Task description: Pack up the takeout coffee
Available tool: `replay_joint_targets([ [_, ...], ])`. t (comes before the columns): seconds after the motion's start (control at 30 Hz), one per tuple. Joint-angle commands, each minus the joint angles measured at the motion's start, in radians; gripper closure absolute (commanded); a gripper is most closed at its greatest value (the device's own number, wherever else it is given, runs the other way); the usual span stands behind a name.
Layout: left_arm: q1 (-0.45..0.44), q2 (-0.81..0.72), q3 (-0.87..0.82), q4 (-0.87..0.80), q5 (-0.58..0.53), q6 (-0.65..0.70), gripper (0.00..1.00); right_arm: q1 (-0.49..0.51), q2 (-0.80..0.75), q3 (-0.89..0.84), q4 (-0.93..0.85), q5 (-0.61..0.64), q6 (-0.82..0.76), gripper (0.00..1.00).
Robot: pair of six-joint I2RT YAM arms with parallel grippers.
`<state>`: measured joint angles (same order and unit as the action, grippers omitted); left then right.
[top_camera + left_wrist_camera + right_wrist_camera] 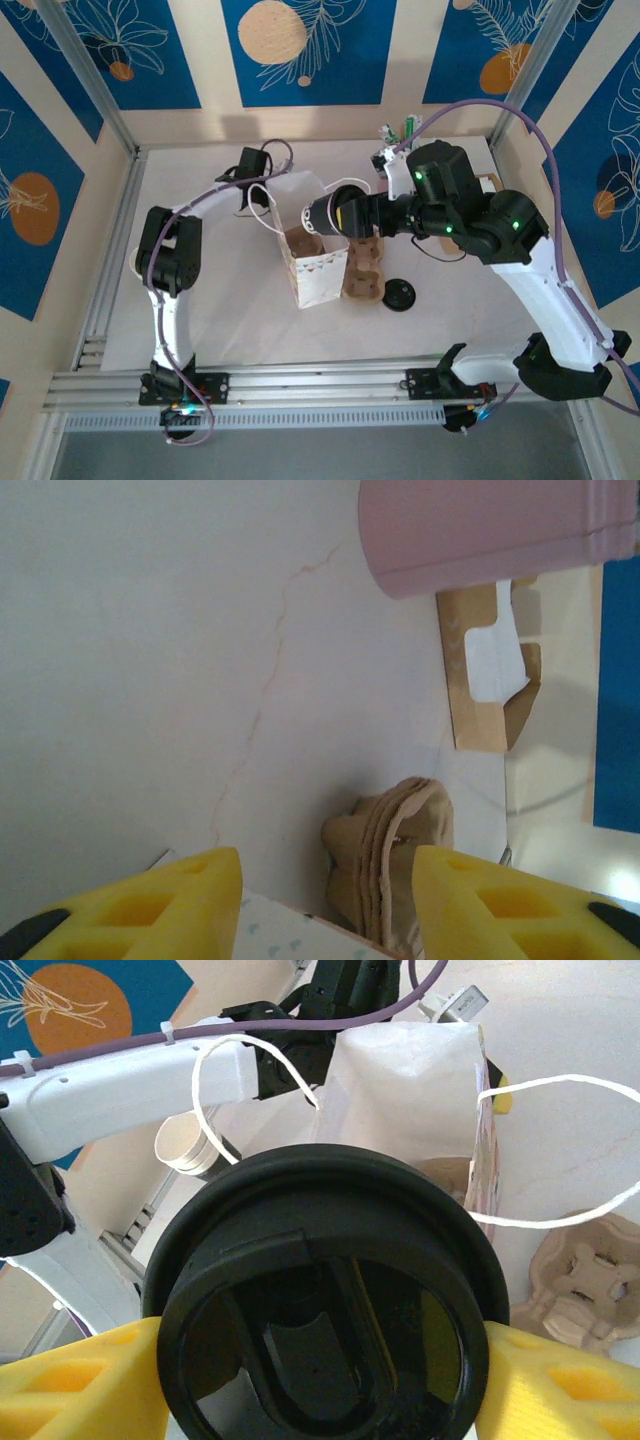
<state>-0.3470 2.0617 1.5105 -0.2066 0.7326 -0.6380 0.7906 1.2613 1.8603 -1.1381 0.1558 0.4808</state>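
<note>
Blue panels (pixel 300 50) painted with pale leaves and orange discs ring a white table (pixel 200 300), and near its middle stands a white paper bag (pixel 320 275) with its mouth open and something brown showing inside. From the right, the right gripper (pixel 320 1380) has the takeout coffee (pixel 318 215) clamped between its yellow fingers (pixel 80 1380), one pad pressed to each side of the cup just below the round black lid (pixel 320 1300). The cup is tipped on its side, lid facing back toward the wrist and base pointing toward the bag. It hangs in the air just over the bag's right rim, not yet inside. The left gripper (pixel 255 165) sits at the far left side of the bag, up against its tall back wall. Seen from its own wrist, its yellow pads (pixel 150 905) stand about half spread, with the bag's patterned edge showing low between them and nothing visibly pinched. A white string handle (pixel 560 1215) loops loose from the bag. Just beside the bag on its right lies a brown pulp cup carrier (pixel 365 272), and near that, toward the front, a loose flat black lid (pixel 398 294) rests on the table. Past the left arm, a short stack of pale paper cups (pixel 185 1145) is in view.
</note>
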Motion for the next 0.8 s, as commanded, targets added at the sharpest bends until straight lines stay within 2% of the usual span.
replay_joint_targets([
  [0.0,-0.008,-0.074,-0.065,0.063,0.014,-0.025,0.52,-0.005,0.011,0.041,-0.037,-0.020,0.018,0.30],
  [0.27,-0.057,-0.163,-0.194,0.131,0.002,-0.053,0.52,0.000,0.052,0.075,-0.102,-0.018,0.032,0.30],
  [0.47,-0.061,-0.200,-0.244,0.171,0.007,-0.078,0.52,0.017,0.094,0.114,-0.167,-0.004,0.038,0.30],
  [0.77,-0.034,-0.252,-0.297,0.169,-0.030,-0.083,0.50,0.108,0.222,0.242,-0.325,0.118,0.045,0.31],
])
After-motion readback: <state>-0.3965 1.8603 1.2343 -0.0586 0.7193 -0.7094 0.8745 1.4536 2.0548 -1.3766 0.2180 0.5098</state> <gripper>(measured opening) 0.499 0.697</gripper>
